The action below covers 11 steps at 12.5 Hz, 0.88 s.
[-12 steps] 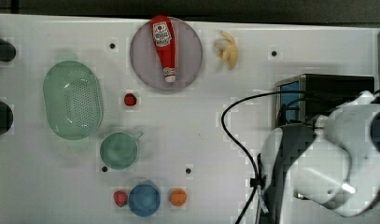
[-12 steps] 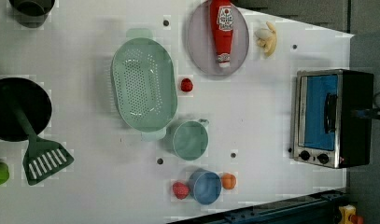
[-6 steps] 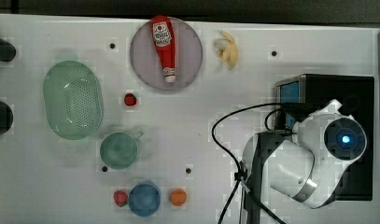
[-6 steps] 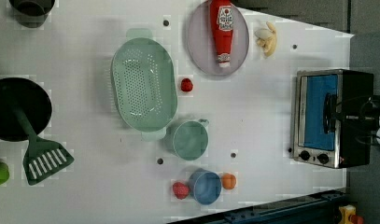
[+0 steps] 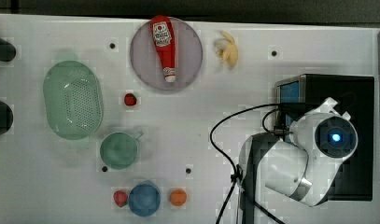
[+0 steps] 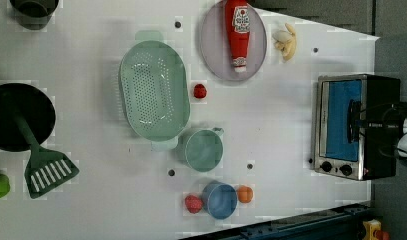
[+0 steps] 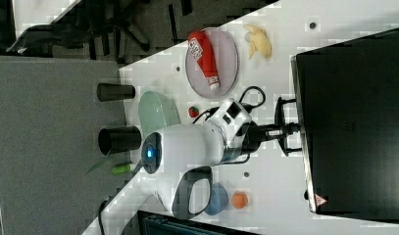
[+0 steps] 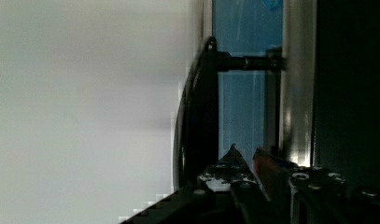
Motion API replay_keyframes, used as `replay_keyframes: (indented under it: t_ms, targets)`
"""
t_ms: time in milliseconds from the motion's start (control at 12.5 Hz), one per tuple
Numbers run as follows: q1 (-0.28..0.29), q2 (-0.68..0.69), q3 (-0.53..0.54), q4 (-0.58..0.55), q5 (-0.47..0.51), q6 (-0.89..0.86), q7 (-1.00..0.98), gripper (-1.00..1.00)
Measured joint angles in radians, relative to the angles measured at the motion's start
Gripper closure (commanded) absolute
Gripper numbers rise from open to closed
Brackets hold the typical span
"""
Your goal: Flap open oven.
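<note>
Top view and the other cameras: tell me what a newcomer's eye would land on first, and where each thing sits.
The big white robot arm dominates the top view's right, reaching over the black-topped oven, whose blue glass door looks closed in the left view. Next comes the red ketchup bottle lying on a grey plate near the table's far edge. The large green colander sits at the top view's left.

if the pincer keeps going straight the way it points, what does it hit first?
Most likely the oven door: the pincer points at its front, at the handle. Depth between fingertips and glass is unclear.
</note>
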Motion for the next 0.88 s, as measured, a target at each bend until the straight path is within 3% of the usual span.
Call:
replay_keyframes:
  t_ms: [560,880]
  targets:
    - [0.076,0.052,0.044,0.012,-0.386,-0.027,0.366,0.65]
    - [0.183,0.121,0.092,0.016,-0.508,-0.107,0.650,0.65]
